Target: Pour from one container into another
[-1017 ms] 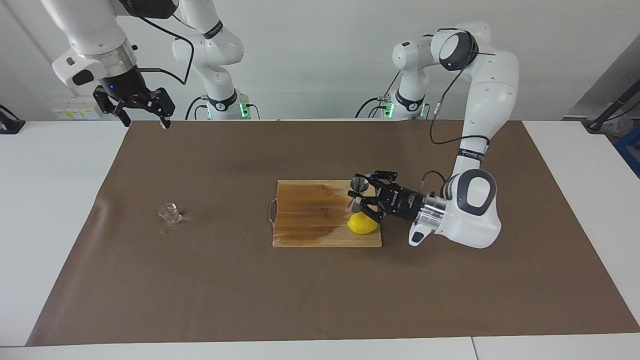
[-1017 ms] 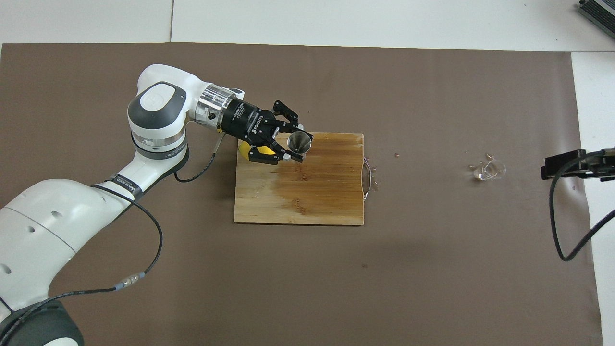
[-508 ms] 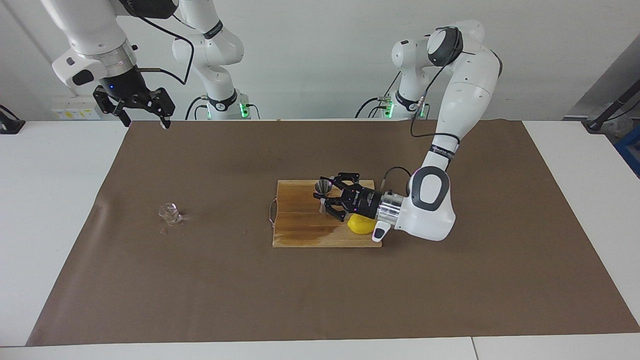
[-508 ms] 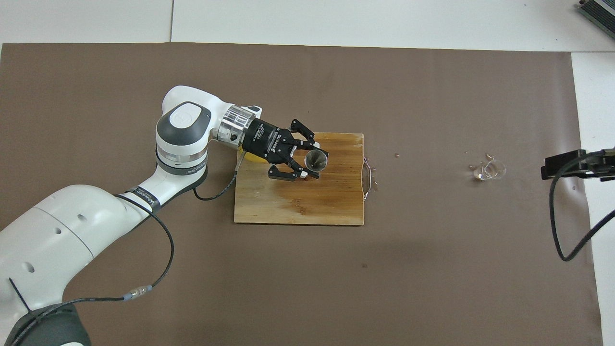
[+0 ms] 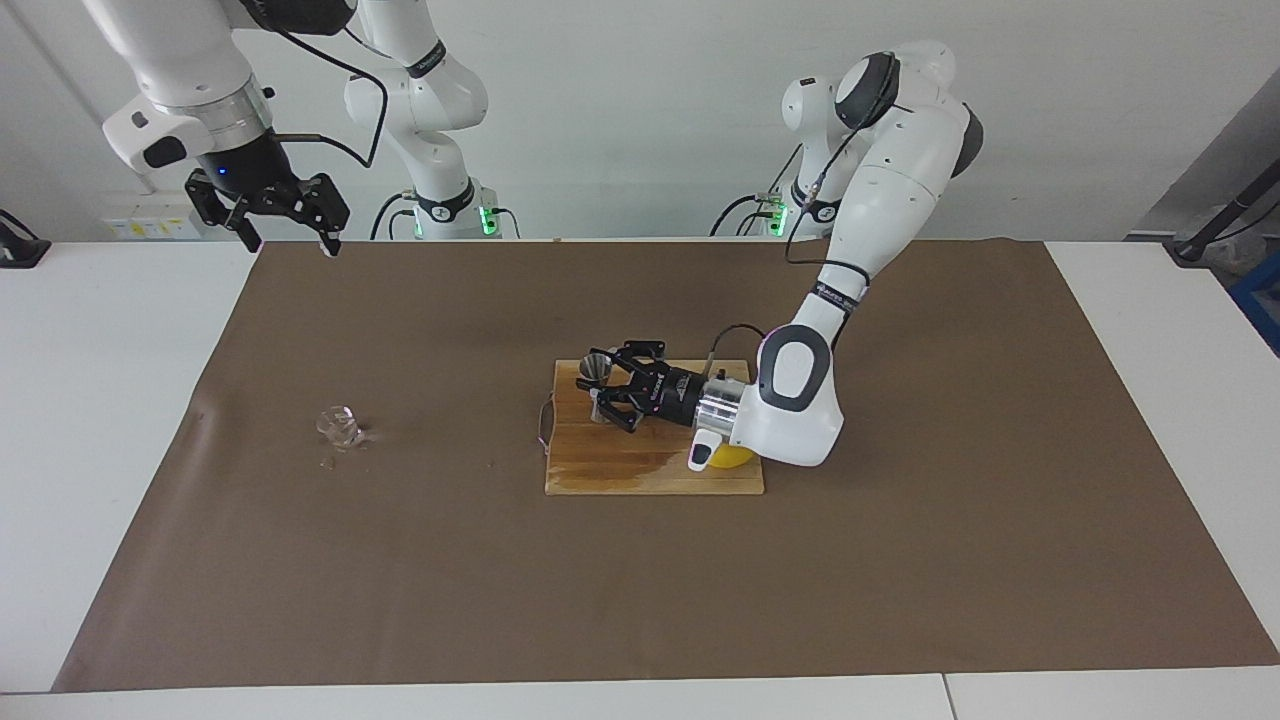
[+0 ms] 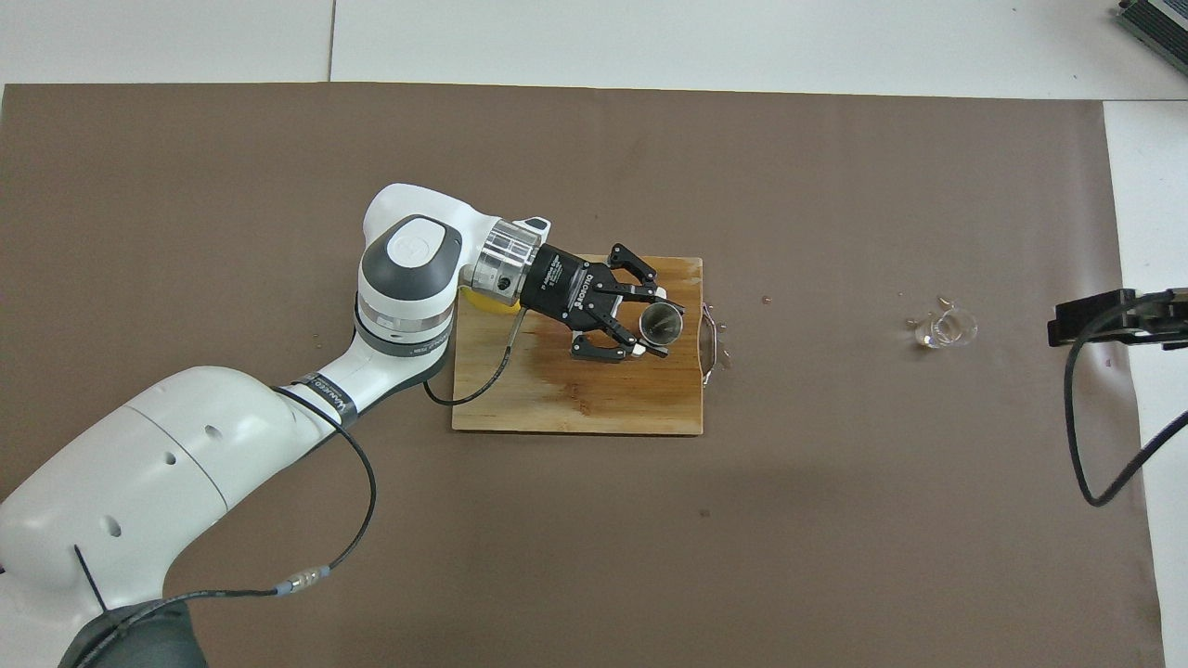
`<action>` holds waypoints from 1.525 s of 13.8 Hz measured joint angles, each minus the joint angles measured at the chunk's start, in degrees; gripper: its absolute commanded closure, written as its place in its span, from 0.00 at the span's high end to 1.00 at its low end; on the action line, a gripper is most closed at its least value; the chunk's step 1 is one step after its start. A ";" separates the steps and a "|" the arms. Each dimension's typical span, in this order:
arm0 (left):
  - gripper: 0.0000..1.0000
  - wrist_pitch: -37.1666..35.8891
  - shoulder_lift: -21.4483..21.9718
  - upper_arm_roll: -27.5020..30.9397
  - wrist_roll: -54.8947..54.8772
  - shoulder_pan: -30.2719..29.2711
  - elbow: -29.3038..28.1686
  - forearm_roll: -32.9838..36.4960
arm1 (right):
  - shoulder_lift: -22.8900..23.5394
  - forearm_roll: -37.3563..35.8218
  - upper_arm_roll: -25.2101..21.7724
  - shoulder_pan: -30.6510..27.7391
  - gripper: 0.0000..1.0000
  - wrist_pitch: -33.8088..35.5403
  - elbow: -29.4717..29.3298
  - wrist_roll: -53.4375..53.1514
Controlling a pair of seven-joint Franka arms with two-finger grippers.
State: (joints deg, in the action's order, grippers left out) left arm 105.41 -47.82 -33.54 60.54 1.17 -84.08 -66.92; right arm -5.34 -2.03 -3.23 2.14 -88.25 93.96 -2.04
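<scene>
My left gripper (image 5: 603, 388) is shut on the silvery hourglass jigger (image 5: 596, 372) and holds it upright, low over the wooden cutting board (image 5: 600, 472), at the board's end toward the right arm. In the overhead view the jigger (image 6: 661, 324) shows its open mouth between the left gripper's (image 6: 657, 330) fingers. The tiny clear glass cup (image 5: 338, 425) stands upright on the brown mat toward the right arm's end of the table; it also shows in the overhead view (image 6: 947, 328). My right gripper (image 5: 285, 215) waits open, high over the mat's right-hand edge in the overhead view, apart from the cup.
A yellow lemon (image 5: 737, 459) lies on the board, mostly hidden under the left arm's wrist. The board (image 6: 575, 408) has a dark wet patch and a wire handle (image 6: 708, 345). Small droplets lie on the mat (image 6: 835, 520) beside the cup.
My left gripper has carried the jigger across the board, away from the lemon and toward the cup's end. The cup and the right arm have not moved.
</scene>
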 measured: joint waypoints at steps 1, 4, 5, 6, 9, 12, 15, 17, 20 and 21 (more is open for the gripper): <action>0.37 0.65 -0.03 0.01 -0.29 0.23 0.01 -0.04 | -0.20 0.00 0.00 0.00 1.00 0.00 0.00 0.01; 0.36 1.72 -0.14 0.08 -1.08 0.65 0.11 -0.07 | -0.36 0.00 0.00 -0.01 1.00 0.00 0.00 0.31; 0.36 2.07 -0.29 0.10 -1.42 0.77 0.15 -0.08 | -0.36 0.00 0.00 -0.06 1.00 0.00 0.00 0.37; 0.36 2.51 -0.50 0.10 -1.84 0.88 0.16 -0.09 | -0.36 0.00 0.00 -0.17 1.00 0.00 0.01 0.39; 0.36 4.00 -1.18 0.17 -2.39 1.39 0.51 -0.11 | -0.36 0.00 -0.08 -0.40 1.00 -0.17 0.08 0.43; 0.36 5.47 -1.31 0.18 -2.42 1.98 0.62 -0.12 | -0.32 0.00 -0.20 -0.47 1.00 -4.16 2.00 5.20; 0.35 6.48 -1.34 0.18 -2.43 2.68 0.78 -0.13 | -0.12 1.59 -0.37 -1.51 1.00 -13.09 6.80 13.63; 0.35 7.59 -1.38 0.18 -2.45 3.20 0.96 -0.14 | 0.24 3.48 -0.40 -2.69 1.00 -17.33 9.23 18.49; 0.35 8.58 -1.69 0.19 -2.46 3.85 1.21 -0.14 | 2.08 9.15 -0.45 -5.98 1.00 -23.23 11.78 31.80; 0.35 8.66 -1.82 0.19 -2.49 3.92 1.23 -0.15 | 3.00 10.94 -0.50 -7.33 1.00 -25.25 12.38 36.16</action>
State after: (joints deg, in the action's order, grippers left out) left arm 114.07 -49.64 -33.35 58.05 5.09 -82.85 -67.06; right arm -2.34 8.91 -3.72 -5.19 -113.50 106.34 34.12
